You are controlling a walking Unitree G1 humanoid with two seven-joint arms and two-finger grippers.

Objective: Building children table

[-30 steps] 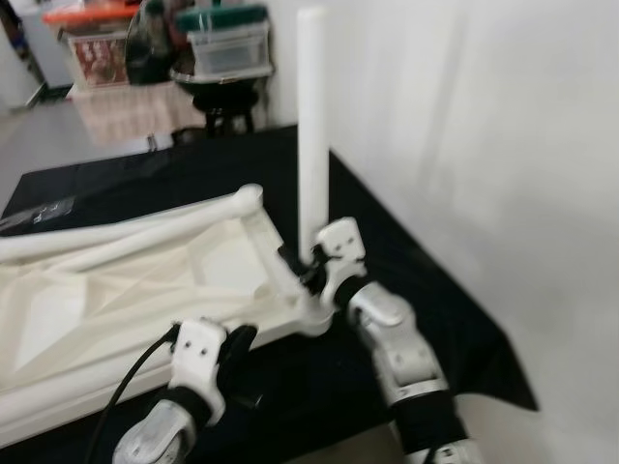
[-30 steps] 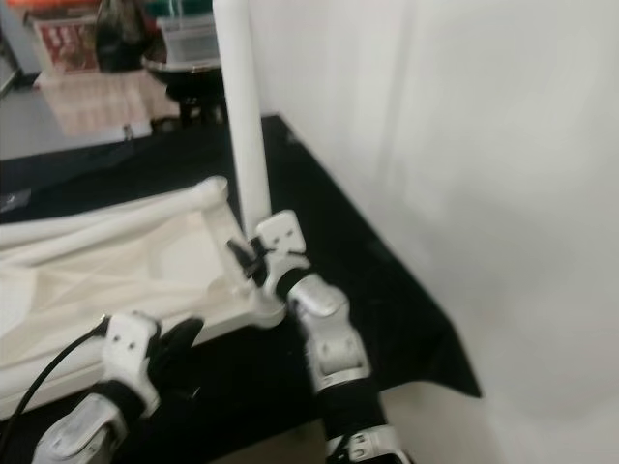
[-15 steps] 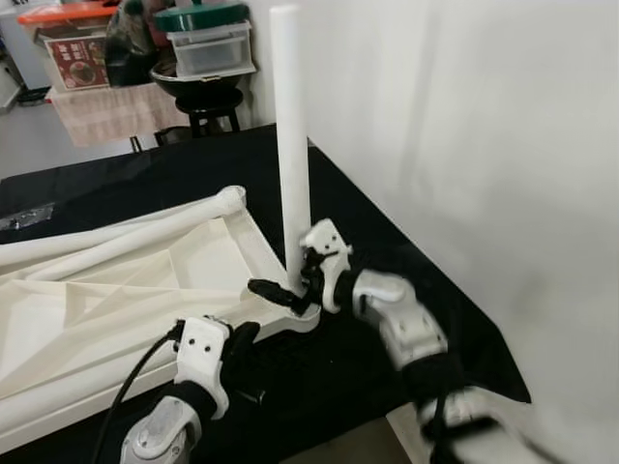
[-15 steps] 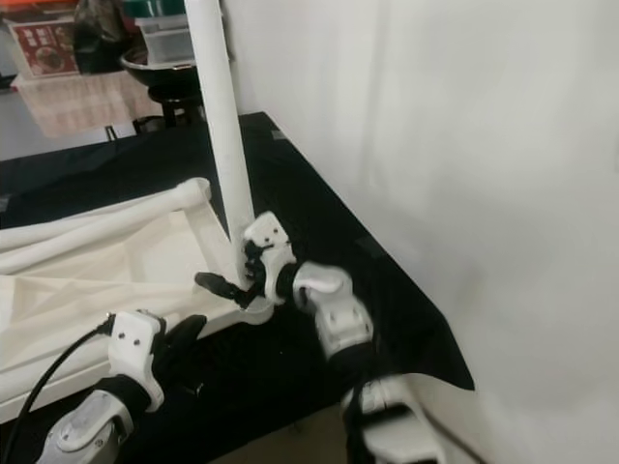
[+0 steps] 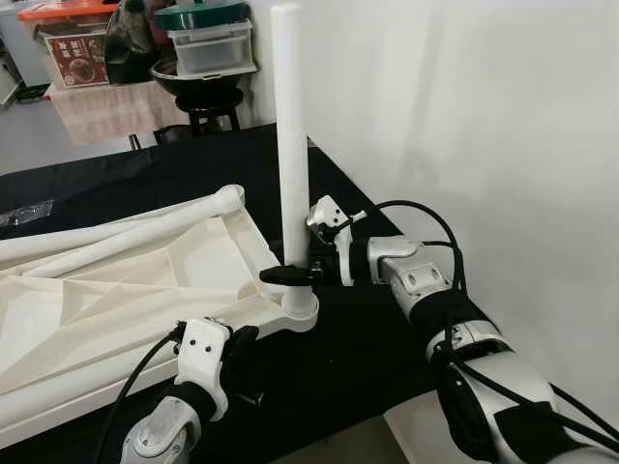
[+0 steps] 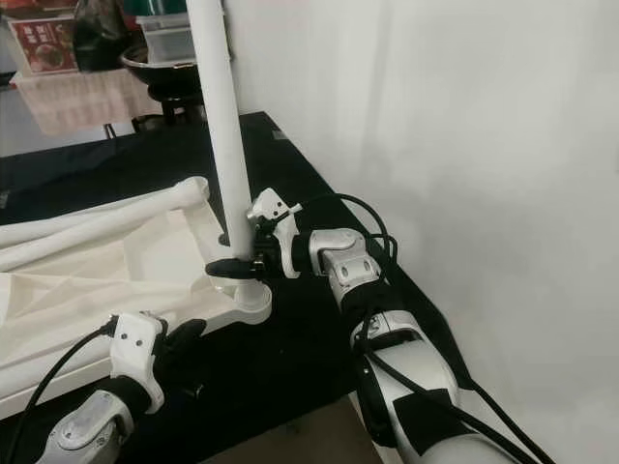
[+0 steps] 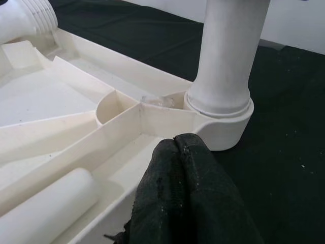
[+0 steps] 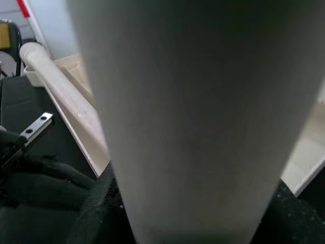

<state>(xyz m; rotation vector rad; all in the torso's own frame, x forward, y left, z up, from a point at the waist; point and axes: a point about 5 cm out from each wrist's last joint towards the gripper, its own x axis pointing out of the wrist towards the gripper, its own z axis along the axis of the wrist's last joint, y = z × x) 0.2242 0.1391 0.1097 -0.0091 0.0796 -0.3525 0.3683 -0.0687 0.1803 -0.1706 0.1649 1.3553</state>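
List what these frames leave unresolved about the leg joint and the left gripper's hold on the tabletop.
- Whether the upright leg is fully seated: the corner socket hides its end in the left wrist view.
- Left gripper: in the left eye view its fingers sit in front of the tabletop edge, so contact is unclear.
- Right gripper: the leg hides the far finger; the right wrist view is blurred.
- The leg's top is cut off in the right eye view.

Arms: silver jointed metal shells, glossy, with dark bands at the joints.
Left gripper (image 5: 242,340): white block housing with small dark screws; black fingers (image 7: 188,198) coarse and scuffed.
Right gripper (image 5: 290,274): white angular bracket behind long black fingers.
Cables: thin black leads looping behind each wrist.
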